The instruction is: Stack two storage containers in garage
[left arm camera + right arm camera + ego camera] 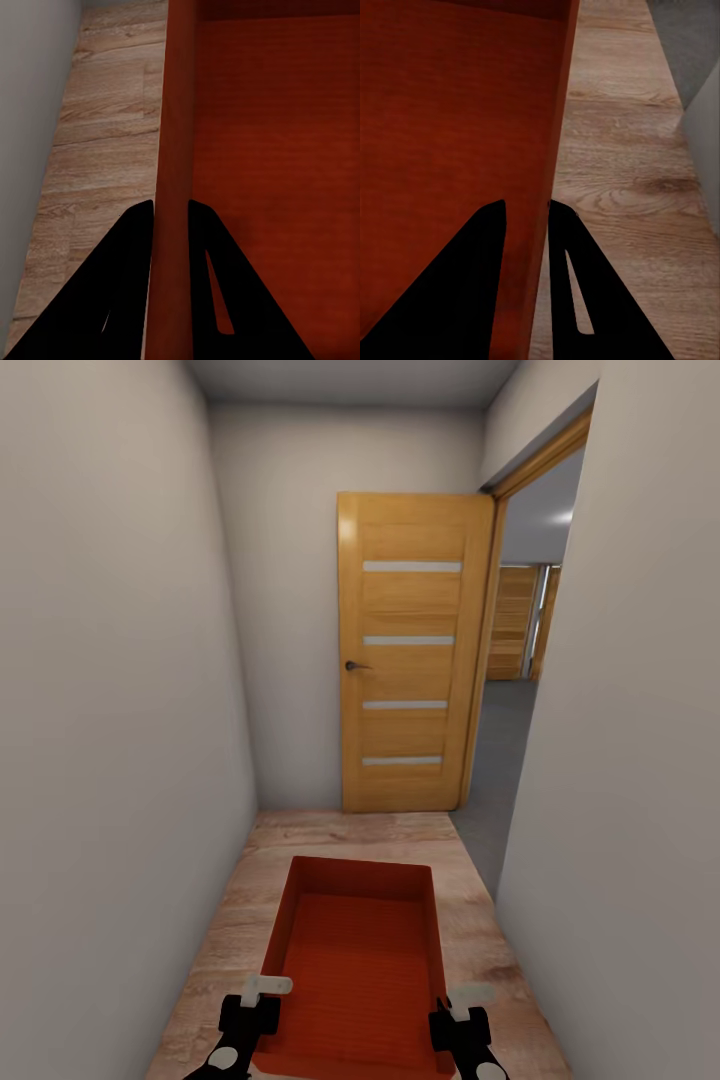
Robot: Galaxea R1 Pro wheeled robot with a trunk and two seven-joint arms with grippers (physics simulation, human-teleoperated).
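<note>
A narrow corridor's grey-white walls (pixel 110 710) (plain, unmarked throughout).

Matt orange-red container (pixel 360 950), grainy wood-plank floor (pixel 250 900), glossy wooden door (pixel 412 660).

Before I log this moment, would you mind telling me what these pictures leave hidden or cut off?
- Storage container: head view's bottom edge cuts off its near end; its underside is hidden.
- Left gripper and right gripper: the arms run off that bottom edge.
- Garage beyond the door: the right wall hides most of it.
- Left wrist view: the black fingers cover part of the floor and of the container's inside.
</note>
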